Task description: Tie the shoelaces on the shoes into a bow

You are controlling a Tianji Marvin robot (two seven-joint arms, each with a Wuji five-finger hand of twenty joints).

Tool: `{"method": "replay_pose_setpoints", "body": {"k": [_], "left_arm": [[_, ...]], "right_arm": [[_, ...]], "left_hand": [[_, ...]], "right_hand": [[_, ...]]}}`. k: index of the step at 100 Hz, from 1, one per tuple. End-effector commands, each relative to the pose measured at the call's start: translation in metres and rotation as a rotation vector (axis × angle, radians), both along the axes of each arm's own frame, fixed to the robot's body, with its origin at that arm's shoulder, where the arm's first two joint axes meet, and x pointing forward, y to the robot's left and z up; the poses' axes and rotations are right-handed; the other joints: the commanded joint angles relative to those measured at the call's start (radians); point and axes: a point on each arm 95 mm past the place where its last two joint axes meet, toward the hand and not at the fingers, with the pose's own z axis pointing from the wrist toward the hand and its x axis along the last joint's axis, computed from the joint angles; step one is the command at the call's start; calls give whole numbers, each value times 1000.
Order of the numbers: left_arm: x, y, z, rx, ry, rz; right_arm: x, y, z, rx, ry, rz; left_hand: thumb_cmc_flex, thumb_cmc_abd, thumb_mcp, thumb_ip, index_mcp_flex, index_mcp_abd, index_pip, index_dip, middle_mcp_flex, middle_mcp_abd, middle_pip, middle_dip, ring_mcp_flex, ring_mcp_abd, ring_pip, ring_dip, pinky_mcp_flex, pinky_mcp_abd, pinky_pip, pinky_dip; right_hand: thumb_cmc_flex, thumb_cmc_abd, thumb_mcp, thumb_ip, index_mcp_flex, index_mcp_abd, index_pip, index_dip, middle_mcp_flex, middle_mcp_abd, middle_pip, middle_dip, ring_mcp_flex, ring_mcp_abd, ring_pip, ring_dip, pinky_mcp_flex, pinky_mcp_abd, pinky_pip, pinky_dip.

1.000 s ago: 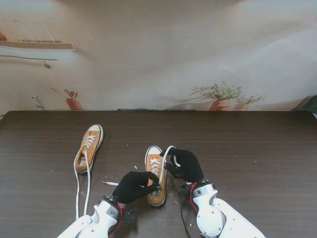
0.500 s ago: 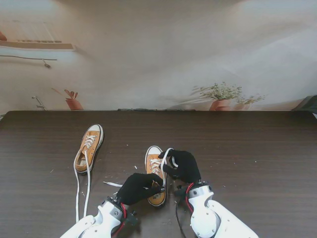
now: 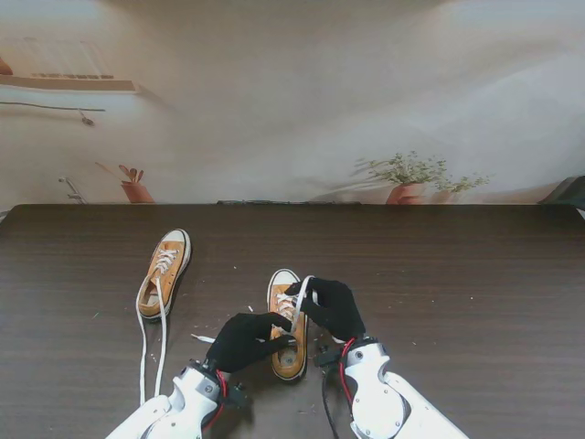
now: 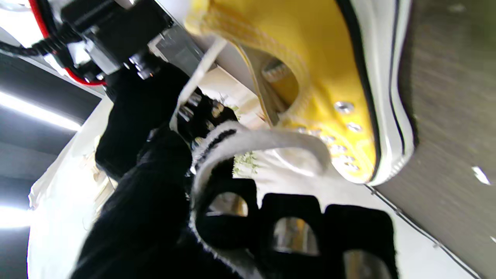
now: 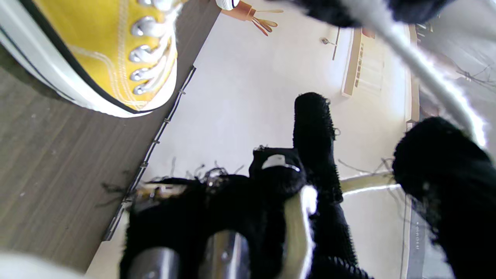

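I see the near shoe (image 3: 289, 322) on the desk (image 3: 457, 274) between my hands. Left hand (image 3: 249, 341) fingers (image 4: 228, 217) are clamped on its lace (image 4: 248, 141); right hand (image 3: 331, 307) pinches the other lace (image 3: 300, 294). The second shoe (image 3: 164, 271) lies far left, untied.

Two yellow-orange shoes (image 3: 289, 322) (image 3: 164, 272) (white toe caps), well apart, white laces (image 3: 151, 343) untied

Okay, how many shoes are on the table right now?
2. One shoe lies on the left, farther from me, its laces trailing loose. The other shoe sits near the middle, between the left robot hand and right robot hand.
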Motion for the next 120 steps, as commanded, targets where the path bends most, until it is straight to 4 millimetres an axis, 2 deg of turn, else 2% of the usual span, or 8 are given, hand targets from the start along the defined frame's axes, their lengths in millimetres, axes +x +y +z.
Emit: {"method": "replay_pose_setpoints", "body": {"k": [1,17,44,59,68,99,110,120], "left_arm": [[-2,4,3,12,-3,8],[-3,16,9,19,-29,43],[-4,31,15,45,-49,74],[-5,34,18,8,-89,184],[-4,36,20,28,-98,292],[11,43,41,391,-179,493],[14,43,52,581,-116,507],[16,43,59,730,-38,484]], "right_arm": [[-1,3,1,13,10,11],[-2,5,3,65,33,22],[-2,6,6,99,63,19],[-2,6,8,94,63,20],[-3,7,8,91,66,24],[-3,7,10,84,73,27],[-3,6,11,84,75,25],[-4,5,12,85,74,21]], "left_hand": [[-41,38,-14,21,-17,-8,-34,-1,56,25,15,9,28,21,61,-19,17,-72,251,10],[-217,7,175,10,-8,17,-116,39,56,25,15,10,29,2,63,-19,19,-92,251,20],[-277,-24,126,-21,-24,44,-147,31,56,22,11,9,29,-9,63,-19,21,-109,251,19],[-302,54,71,-21,-13,67,-174,21,57,29,13,9,29,-14,74,-15,22,-107,251,46],[-266,89,6,-3,1,89,-188,16,58,44,16,6,29,-8,80,-14,22,-98,251,63],[-152,73,84,32,43,86,-190,11,57,40,36,4,28,-13,90,-7,26,-119,251,98],[41,-1,56,22,47,82,-163,-17,55,33,54,-14,28,0,89,6,28,-138,251,113],[76,-65,81,19,39,74,-145,-24,57,58,53,-23,28,4,88,6,29,-162,251,105]], "right_hand": [[-43,30,-19,-21,28,-11,-9,-26,81,38,59,37,5,10,67,17,25,-49,280,16],[-50,40,-19,-19,27,-16,-12,-32,84,40,58,38,4,13,67,17,24,-43,280,18],[-42,46,-25,-18,29,-16,-13,-37,84,40,58,39,4,18,68,16,23,-35,280,17],[-34,44,-26,-16,33,-19,-10,-37,84,42,57,40,4,19,68,16,23,-34,280,17],[-25,41,-26,-15,37,-18,-6,-37,84,42,57,40,4,20,68,16,23,-33,280,18],[-7,32,-30,-14,44,-24,7,-35,88,42,55,40,4,23,69,17,23,-30,280,18],[-4,31,-31,-13,46,-25,10,-35,91,43,55,40,4,24,70,17,23,-28,280,19],[-2,30,-31,-13,48,-27,13,-35,93,43,54,40,4,24,70,17,23,-27,280,19]]}}
